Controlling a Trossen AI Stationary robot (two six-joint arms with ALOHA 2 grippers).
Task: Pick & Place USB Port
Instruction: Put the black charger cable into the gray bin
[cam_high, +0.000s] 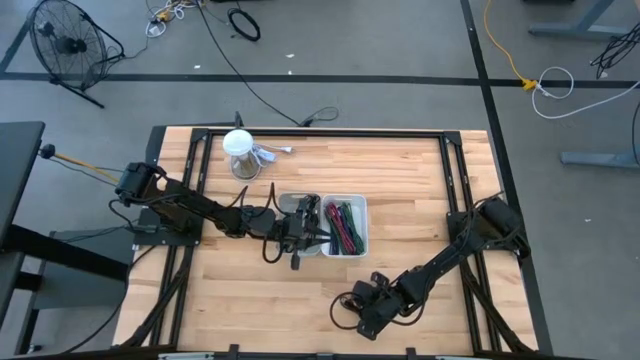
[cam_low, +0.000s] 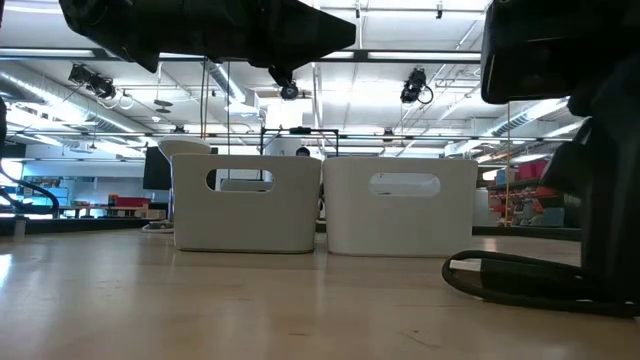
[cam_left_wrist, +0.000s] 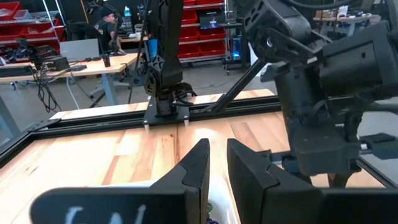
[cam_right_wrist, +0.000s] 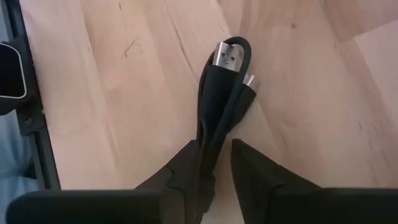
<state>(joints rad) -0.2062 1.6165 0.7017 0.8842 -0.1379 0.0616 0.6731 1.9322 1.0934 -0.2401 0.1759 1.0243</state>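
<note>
The USB cable (cam_right_wrist: 219, 102) is a black folded bundle with a silver plug (cam_right_wrist: 227, 55) at its far end. It sits near the table's front edge, and my right gripper (cam_right_wrist: 214, 152) is part open around it. In the high view that gripper (cam_high: 362, 305) is at the front centre with the cable's loop (cam_high: 345, 300) beside it. My left gripper (cam_high: 308, 232) hovers level over the two white bins (cam_high: 357, 203). Its fingers (cam_left_wrist: 217, 158) stand a narrow gap apart with nothing between them. My right gripper has the cable bundle (cam_right_wrist: 210, 140) between its two parted fingers, several strands together, at the end away from the plug. The fingers slant down from above and lie roughly along the bundle. In the low view the cable's loop (cam_low: 520, 282) lies on the table.
The right bin holds red, green and black cables (cam_high: 343, 225). From table height the two bins (cam_low: 245, 200) (cam_low: 400, 205) stand side by side. A white cup-like thing (cam_high: 238, 150) stands at the back left. Bare wood stretches around the cable.
</note>
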